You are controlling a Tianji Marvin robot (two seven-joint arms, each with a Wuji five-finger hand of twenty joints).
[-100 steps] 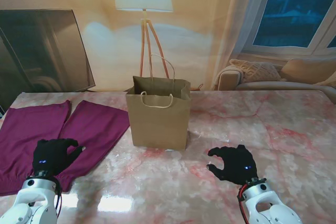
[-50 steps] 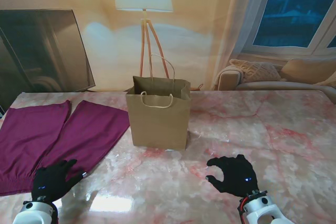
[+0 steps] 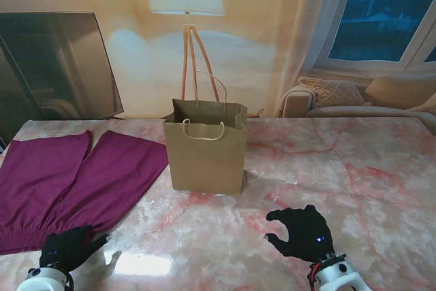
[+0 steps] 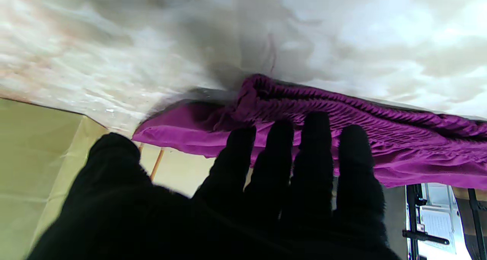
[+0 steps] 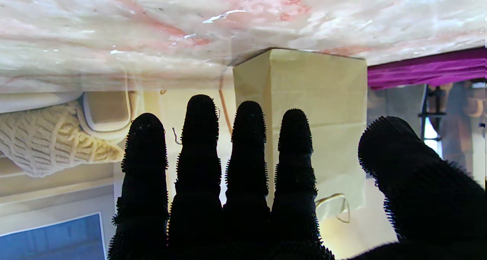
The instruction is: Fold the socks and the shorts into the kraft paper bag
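— Where do we find the shorts (image 3: 65,182)?
— Spread flat at the frame's left, beside the kraft paper bag (image 3: 206,146). Soft and limp, probably; we'd pinch the gathered waistband.
— Our hands?
— Left hand (image 3: 67,249) and right hand (image 3: 304,233) both empty, fingers spread.

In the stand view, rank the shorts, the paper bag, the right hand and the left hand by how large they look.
1. Shorts, widest spread.
2. Paper bag.
3. Right hand.
4. Left hand.
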